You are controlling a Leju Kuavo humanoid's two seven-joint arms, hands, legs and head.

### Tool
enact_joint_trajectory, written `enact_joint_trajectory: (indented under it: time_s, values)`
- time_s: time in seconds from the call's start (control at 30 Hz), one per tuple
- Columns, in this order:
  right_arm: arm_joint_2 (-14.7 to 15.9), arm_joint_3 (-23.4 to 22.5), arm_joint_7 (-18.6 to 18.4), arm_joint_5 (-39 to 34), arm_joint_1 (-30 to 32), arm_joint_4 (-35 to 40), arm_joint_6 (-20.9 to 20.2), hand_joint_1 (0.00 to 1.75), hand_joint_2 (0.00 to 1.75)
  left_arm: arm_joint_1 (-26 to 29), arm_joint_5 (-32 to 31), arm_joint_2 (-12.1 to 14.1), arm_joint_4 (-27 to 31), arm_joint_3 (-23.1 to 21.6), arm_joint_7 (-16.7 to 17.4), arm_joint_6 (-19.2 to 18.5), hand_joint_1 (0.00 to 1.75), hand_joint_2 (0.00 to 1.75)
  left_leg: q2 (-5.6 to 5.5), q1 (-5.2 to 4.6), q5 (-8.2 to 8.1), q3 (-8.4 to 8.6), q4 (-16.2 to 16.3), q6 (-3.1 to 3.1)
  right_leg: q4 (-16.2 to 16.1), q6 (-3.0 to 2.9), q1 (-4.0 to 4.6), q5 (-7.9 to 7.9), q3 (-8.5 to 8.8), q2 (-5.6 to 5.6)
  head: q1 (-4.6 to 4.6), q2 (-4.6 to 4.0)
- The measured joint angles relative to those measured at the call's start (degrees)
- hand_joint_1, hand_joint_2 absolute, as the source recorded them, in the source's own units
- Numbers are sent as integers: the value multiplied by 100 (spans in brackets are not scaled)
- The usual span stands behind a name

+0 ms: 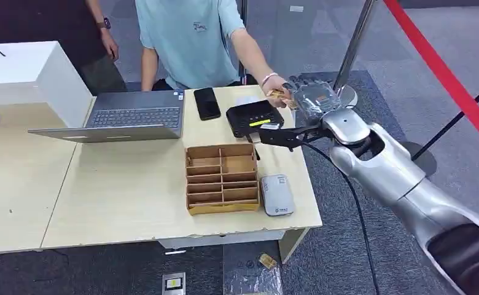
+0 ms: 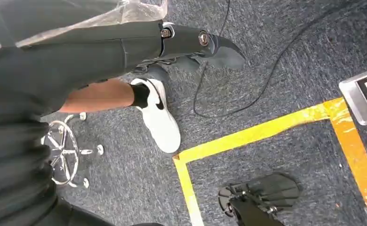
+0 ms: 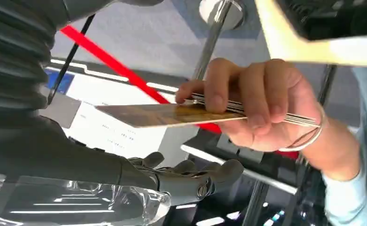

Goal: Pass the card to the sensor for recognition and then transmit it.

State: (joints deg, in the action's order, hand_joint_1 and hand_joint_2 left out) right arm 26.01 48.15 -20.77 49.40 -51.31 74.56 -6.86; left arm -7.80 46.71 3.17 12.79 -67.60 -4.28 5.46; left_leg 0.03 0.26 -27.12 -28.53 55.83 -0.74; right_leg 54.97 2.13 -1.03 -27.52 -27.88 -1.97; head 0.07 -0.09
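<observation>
A person's hand (image 3: 257, 101) holds a small stack of cards and pushes the top gold-brown card (image 3: 163, 115) out toward my right hand (image 3: 186, 176). My fingers lie spread beside the card, apart from it, gripping nothing. In the head view my right hand (image 1: 311, 98), wrapped in clear plastic, is raised past the table's far right corner, next to the person's hand (image 1: 278, 95). The black sensor box (image 1: 254, 117) with a yellow-green strip sits on the table just left of it. My left hand (image 2: 191, 40) hangs over the carpet, fingers straight, holding nothing.
On the table are an open laptop (image 1: 129, 117), a black phone (image 1: 207, 102), a divided cardboard box (image 1: 221, 178) and a grey device (image 1: 277, 195). A metal post (image 1: 354, 49) and red barrier tape (image 1: 446, 77) stand to the right. A second person stands at the back left.
</observation>
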Motion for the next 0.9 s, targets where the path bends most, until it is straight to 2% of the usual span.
enact_joint_trajectory:
  time_s: [0.07, 0.1, 0.13, 0.17, 0.3, 0.37, 0.43, 0.9]
  values:
    - [-131, 61, 52, 11, -10, -238, 74, 0, 175, 6, -7, 18, 0, -17, 15, -2, 0, 175, -1, 0, 0, -1, 0, 0, 0, 0, 0, 0, -1, 0, 2, 0]
    - [-211, 94, 86, 24, -24, -375, 116, 5, 175, 7, -9, 26, 0, -24, 17, -2, 0, 175, 0, 0, 0, 0, 0, 0, 0, 0, 0, 0, -3, 1, 0, 0]
    - [-274, 123, 125, 51, -25, -491, 177, 150, 175, 3, -9, 33, 0, -35, 44, -2, 0, 175, 1, 0, 0, 1, 0, 0, 0, 0, 0, 0, -3, 2, -2, 0]
    - [-313, 151, 171, 86, -19, -567, 269, 168, 175, 3, -11, 37, 0, -44, 55, -2, 0, 175, 1, -1, 0, 0, 1, 0, -1, 0, 0, 0, -4, 2, 2, 0]
    - [-446, 212, 328, 280, 11, -770, 827, 168, 175, 13, -50, 50, 0, -77, 116, -7, 0, 175, 1, -1, 0, 2, 2, 0, -1, -1, -1, 1, -4, 2, 0, 0]
    - [-484, 221, 354, 339, 20, -836, 977, 168, 175, 16, -61, 50, 0, -90, 116, -7, 0, 175, 1, -1, 0, 2, 2, 0, -1, -1, -1, 1, -4, 2, 0, 0]
    - [-516, 221, 369, 345, 32, -897, 999, 175, 175, 17, -68, 50, 0, -105, 116, -7, 0, 175, 2, -1, 0, 2, 3, 0, -1, -1, -1, 1, -4, 2, 0, 0]
    - [-663, 171, 439, 516, 128, -1083, 1268, 175, 175, 31, -109, 63, 0, -120, 4, 26, 0, 175, 4, -1, 0, 5, 4, 0, -2, -1, 0, 2, -5, 3, 0, 0]
